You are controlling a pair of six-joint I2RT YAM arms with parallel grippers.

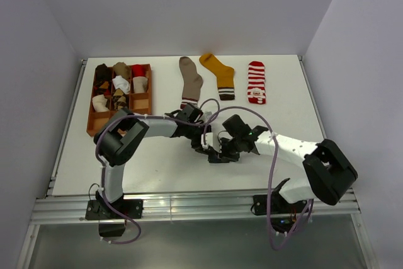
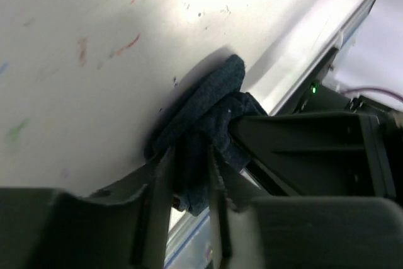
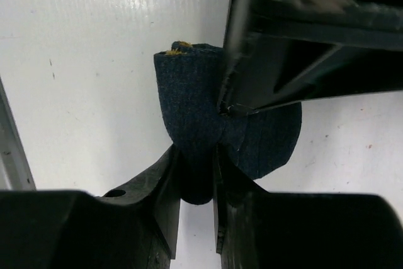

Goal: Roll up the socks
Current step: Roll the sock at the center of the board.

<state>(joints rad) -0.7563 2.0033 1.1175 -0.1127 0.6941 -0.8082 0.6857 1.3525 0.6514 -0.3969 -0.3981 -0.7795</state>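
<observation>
White bench, close before the arm bases, is where both arms meet over the navy sock, bunched up between them. My right end effector pinches it with narrow jaws. The left end effector also has fabric between narrow jaws, but I cannot tell if it really presses. For a good roll, I think one side must be a firm anchor while the other turns slowly, so the bundle does not loosen. Farther away lie the taupe sock, mustard sock and striped sock, beside the wooden tray.

navy sock | taupe sock | mustard sock | red-white striped sock | white table
</observation>
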